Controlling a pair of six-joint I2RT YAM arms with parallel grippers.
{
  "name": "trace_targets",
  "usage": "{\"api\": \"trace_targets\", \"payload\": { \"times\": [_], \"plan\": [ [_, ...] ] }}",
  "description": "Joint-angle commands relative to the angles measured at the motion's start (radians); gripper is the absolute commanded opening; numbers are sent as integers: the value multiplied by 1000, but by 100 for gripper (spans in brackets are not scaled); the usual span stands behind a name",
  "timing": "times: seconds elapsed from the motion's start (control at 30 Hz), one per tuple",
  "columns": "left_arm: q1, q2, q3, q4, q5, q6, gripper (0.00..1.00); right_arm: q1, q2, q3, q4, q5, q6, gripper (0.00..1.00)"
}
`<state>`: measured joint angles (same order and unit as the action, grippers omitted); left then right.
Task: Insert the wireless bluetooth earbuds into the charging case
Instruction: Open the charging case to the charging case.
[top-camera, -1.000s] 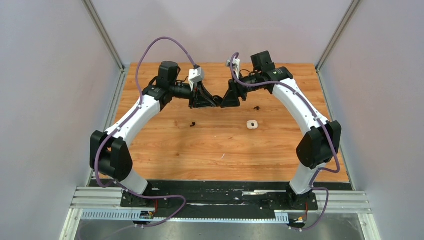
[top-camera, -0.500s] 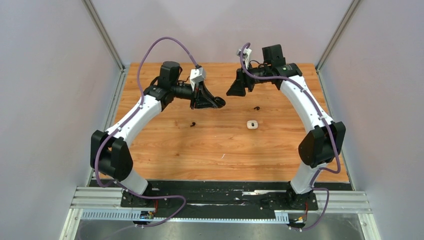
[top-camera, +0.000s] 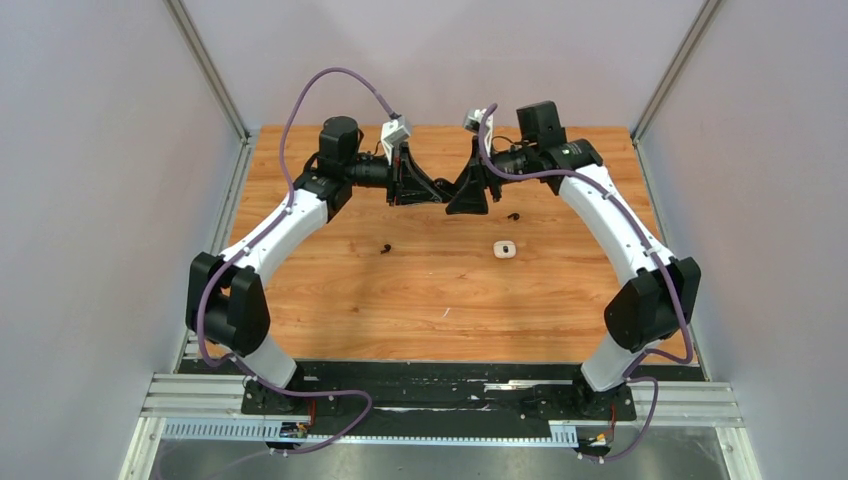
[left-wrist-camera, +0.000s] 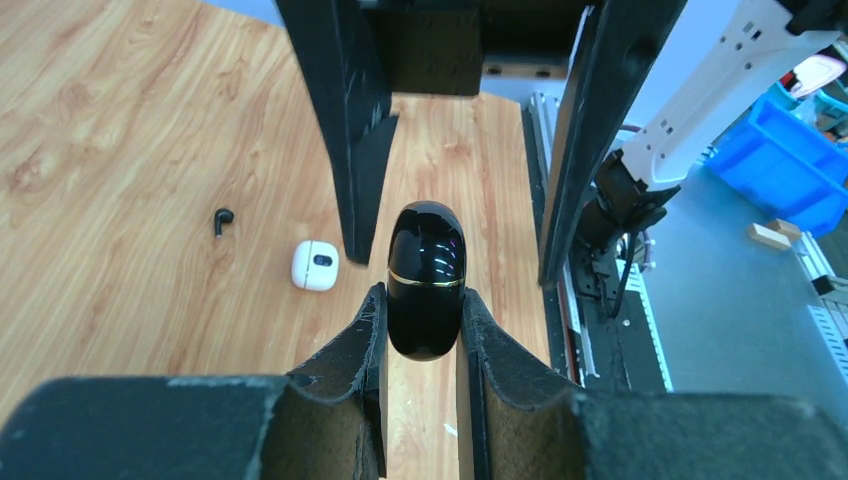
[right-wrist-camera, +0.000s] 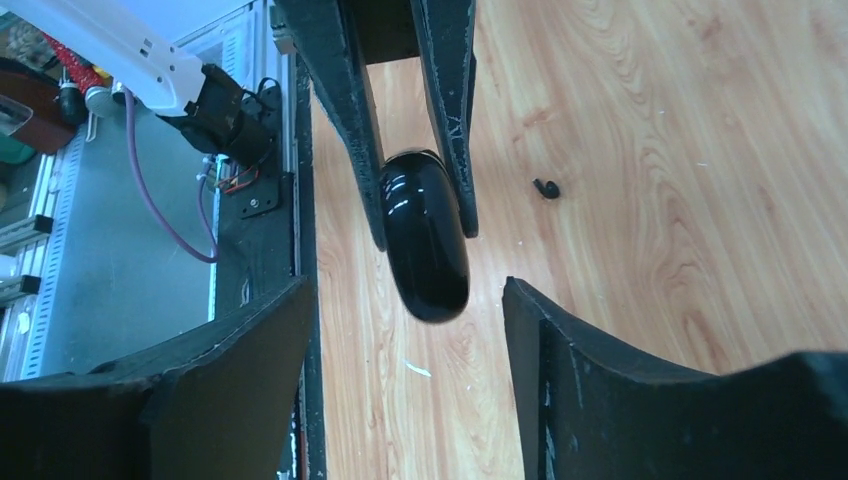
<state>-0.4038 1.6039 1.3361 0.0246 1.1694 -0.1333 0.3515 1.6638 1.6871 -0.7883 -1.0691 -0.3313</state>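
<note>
A glossy black charging case (left-wrist-camera: 426, 280) with a thin gold seam is pinched between the fingers of my left gripper (left-wrist-camera: 422, 300), held above the table. My right gripper (right-wrist-camera: 408, 290) faces it with its jaws open on either side of the case's free end (right-wrist-camera: 425, 240), not touching it. In the top view both grippers (top-camera: 432, 194) (top-camera: 460, 197) meet tip to tip over the far middle of the table. One black earbud (top-camera: 386, 248) lies left of centre on the wood, and another black earbud (top-camera: 514, 216) lies to the right.
A small white rounded case (top-camera: 504, 249) lies on the wooden table (top-camera: 440, 300) right of centre, also in the left wrist view (left-wrist-camera: 315, 265). Grey walls close in both sides and the back. A black rail (top-camera: 440, 385) runs along the near edge.
My right gripper pulled back from the left gripper, then came in again with its jaws wider, now straddling the case's end. The left gripper shifted slightly toward the back, still shut on the case.
</note>
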Motion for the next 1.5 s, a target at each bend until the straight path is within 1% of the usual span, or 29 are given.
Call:
{"api": "trace_targets", "payload": {
  "times": [0.0,0.1,0.17,0.27,0.33,0.6,0.7,0.87,0.97,1.03,1.13,1.27,1.3,1.4,1.47],
  "plan": [
    [-1,-6,12,125,65,-67,0,11,38,9,15,-13,-24,66],
    [-3,-14,25,60,98,5,0,7,67,49,25,-5,-9,57],
    [-3,-19,37,5,106,61,0,-9,85,73,37,-7,18,54],
    [-4,-23,48,-77,107,139,0,-40,103,101,52,-21,67,53],
    [-7,-25,54,-100,105,166,0,-61,109,106,58,-32,86,52],
    [-13,-17,69,-133,103,202,0,-73,100,64,121,-78,188,52],
    [-13,-12,76,-149,106,215,0,-73,97,50,150,-82,226,49],
    [-15,-10,80,-153,104,216,0,-74,100,54,169,-70,246,46],
    [-15,-11,76,-135,85,195,0,-73,105,55,174,-83,254,40],
    [-15,-15,59,-85,62,153,0,-73,106,51,176,-92,257,37],
    [-15,-19,22,30,33,48,0,-72,101,43,178,-99,261,37],
    [-15,-19,1,104,4,-18,0,-72,93,31,179,-104,261,36],
    [-15,-18,-2,113,-1,-24,0,-72,91,27,181,-106,261,34],
    [-16,-16,-6,133,-7,-39,0,-71,89,22,182,-113,262,25],
    [-15,-15,-6,135,-18,-41,0,-70,87,21,184,-114,262,17]
  ]
}}
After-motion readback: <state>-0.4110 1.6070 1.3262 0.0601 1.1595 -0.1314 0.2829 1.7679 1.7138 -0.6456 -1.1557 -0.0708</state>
